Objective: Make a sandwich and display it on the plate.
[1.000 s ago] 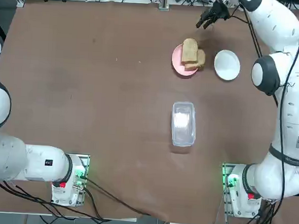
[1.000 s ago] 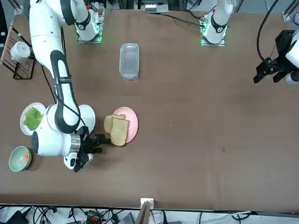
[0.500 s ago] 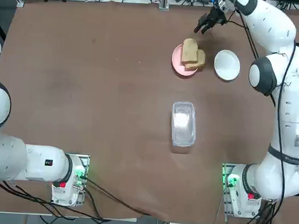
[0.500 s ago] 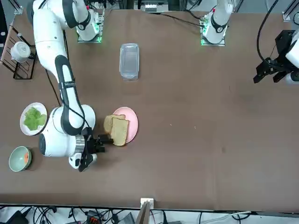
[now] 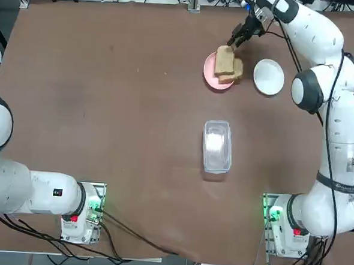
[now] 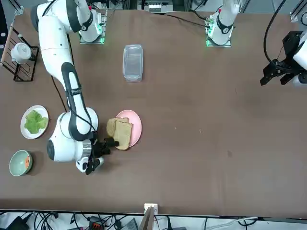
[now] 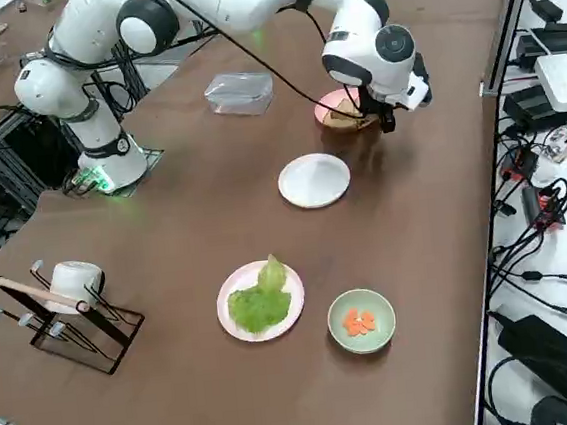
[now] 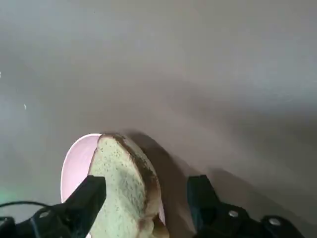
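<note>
Two tan bread slices (image 5: 228,65) lie overlapping on a pink plate (image 5: 209,70), with no filling on them. The plain white plate (image 5: 269,76) sits bare just beside it, toward the arm's side. My right gripper (image 5: 235,40) is open and low at the far edge of the bread. In the wrist view its fingers (image 8: 85,202) straddle the upper slice (image 8: 124,181); whether they touch it does not show. The front view shows the gripper (image 6: 109,143) right beside the bread (image 6: 120,132).
A lidded clear container (image 5: 217,146) rests mid-table. Off to the arm's right are a plate of green lettuce (image 7: 261,300) and a green bowl of small orange pieces (image 7: 361,320). A mug rack (image 7: 66,299) stands farther out at the table's corner.
My right gripper has moved from beyond the pink plate down and in toward the bread, now reaching the slices' far edge. The bread and plates have not moved.
</note>
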Controlling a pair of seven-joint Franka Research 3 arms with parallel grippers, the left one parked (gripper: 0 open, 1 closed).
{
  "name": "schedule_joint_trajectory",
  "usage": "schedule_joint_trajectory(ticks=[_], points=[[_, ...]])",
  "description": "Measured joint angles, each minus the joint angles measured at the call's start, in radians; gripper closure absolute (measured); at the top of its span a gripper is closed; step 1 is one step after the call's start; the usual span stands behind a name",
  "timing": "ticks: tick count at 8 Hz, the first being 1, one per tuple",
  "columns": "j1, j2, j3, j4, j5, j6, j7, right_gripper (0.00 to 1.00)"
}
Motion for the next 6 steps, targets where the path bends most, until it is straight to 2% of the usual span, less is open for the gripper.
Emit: schedule_joint_trajectory(ticks=[6], points=[[0.026, 0.01, 0.001, -0.001, 0.022, 0.001, 0.001, 0.01]])
